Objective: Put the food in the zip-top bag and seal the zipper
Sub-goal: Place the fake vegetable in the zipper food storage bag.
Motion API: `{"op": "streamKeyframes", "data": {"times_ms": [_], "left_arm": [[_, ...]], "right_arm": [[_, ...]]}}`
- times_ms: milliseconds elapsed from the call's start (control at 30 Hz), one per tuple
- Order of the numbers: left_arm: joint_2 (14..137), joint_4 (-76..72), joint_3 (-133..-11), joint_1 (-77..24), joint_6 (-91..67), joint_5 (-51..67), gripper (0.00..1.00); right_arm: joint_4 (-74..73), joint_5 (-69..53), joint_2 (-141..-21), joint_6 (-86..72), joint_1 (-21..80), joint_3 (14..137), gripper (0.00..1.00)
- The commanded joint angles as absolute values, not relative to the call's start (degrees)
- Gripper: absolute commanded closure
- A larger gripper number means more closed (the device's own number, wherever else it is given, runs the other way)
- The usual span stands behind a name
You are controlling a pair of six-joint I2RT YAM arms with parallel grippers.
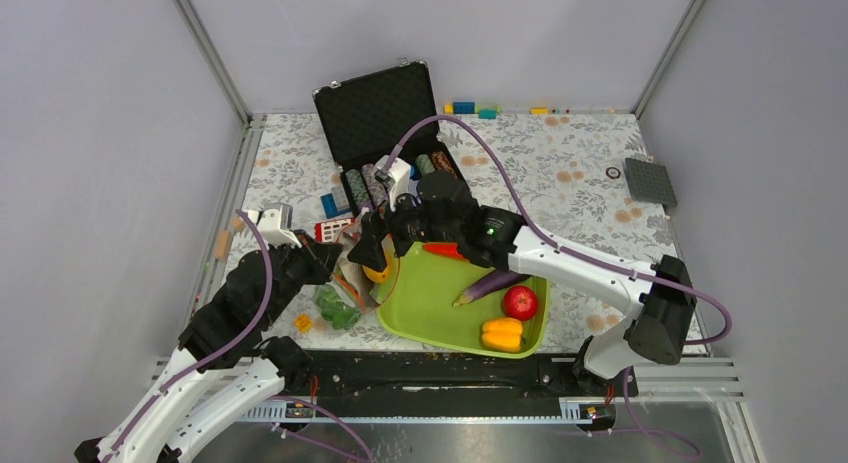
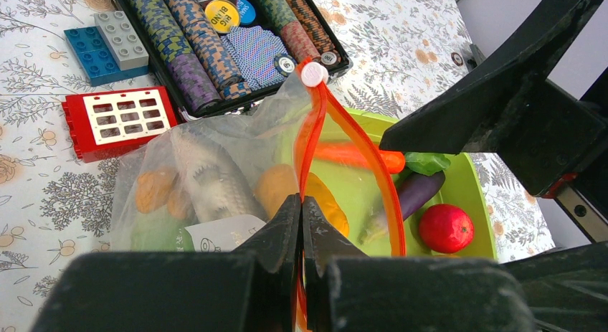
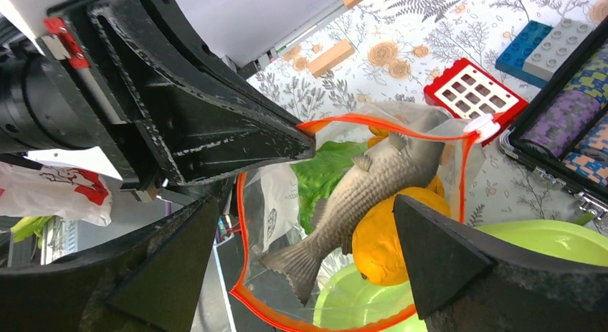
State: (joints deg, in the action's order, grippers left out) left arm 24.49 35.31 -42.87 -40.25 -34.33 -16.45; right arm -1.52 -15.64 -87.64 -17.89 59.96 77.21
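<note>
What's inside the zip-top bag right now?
Through the open mouth of the zip-top bag: a silver fish, an orange pepper beside it and green lettuce behind. Anything beneath the fish is covered.

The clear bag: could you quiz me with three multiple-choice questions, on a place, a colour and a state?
1. Where is the silver fish? A. on the green tray B. in the black case C. inside the clear bag
2. What colour is the zipper strip? A. orange-red B. blue C. white
3. How is the bag's mouth? A. zipped shut B. gaping open C. knotted
Answers: 1 C, it shows through the plastic; 2 A, seen in both wrist views; 3 B, the strip's two sides stand apart.
</note>
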Motion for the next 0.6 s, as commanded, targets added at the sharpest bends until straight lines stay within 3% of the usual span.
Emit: {"op": "streamKeyframes", "data": {"times_ms": [0,333,567], "left_arm": [[24.4,32.1,-43.6,-40.2,-33.6,-16.4,1.0],[23.9,32.3,-43.3,-40.2,-33.8,-16.8,1.0],[23.9,32.4,-43.2,-40.1,-33.9,-16.6,1.0]], "right_arm": [[-3.8,-11.8,-86.6,-15.5,60.3,78.0,0.0],[-10.5,9.5,-73.8,-13.0,57.6,63.6,0.0],[-21.4,7.5,-78.6,1.8,49.8,61.3,0.0]]}}
